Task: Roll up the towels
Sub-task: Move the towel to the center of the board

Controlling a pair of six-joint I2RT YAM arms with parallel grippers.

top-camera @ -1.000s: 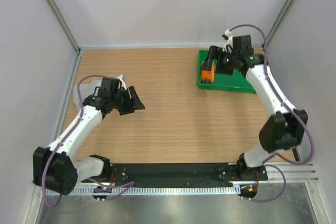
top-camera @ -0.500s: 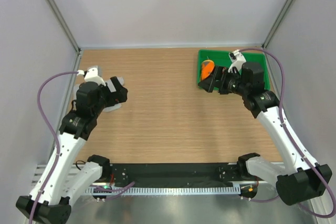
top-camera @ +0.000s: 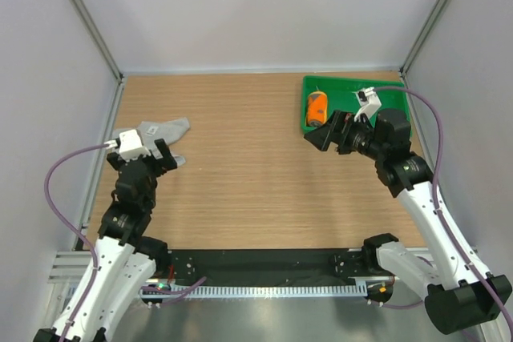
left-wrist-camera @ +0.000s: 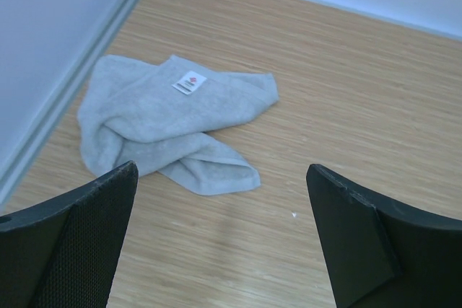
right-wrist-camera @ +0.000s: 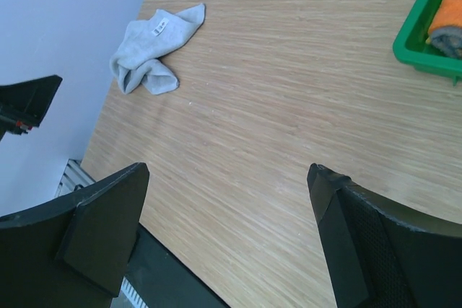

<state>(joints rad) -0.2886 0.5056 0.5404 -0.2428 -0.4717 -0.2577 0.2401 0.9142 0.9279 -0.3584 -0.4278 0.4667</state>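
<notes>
and the right gripper [top-camera: 325, 132] has backed out of the green tray [top-camera: 353, 92]. a second ago it was right over the orange towel [top-camera: 317, 107]; now it hangs off the tray's lower left corner, above the bare wooden table [top-camera: 240, 174], fingers spread wide with nothing between them. the orange towel has stayed in the tray's left end as a tight roll, just above the gripper in the overhead frame. in the right wrist view it sits in the far upper right corner, well outside the fingers. the left gripper [left-wrist-camera: 220, 171] has drawn back toward the lower left of the overhead frame. the grey towel [top-camera: 164, 128], mostly hidden a second ago, is now out in the open. it's a loose crumpled heap near the table's left edge, not rolled. the left fingers [left-wrist-camera: 79, 243] are wide too, and empty. in the left wrist view the towel fills the upper left, and its nearest fold reaches down level with the two tips.
</notes>
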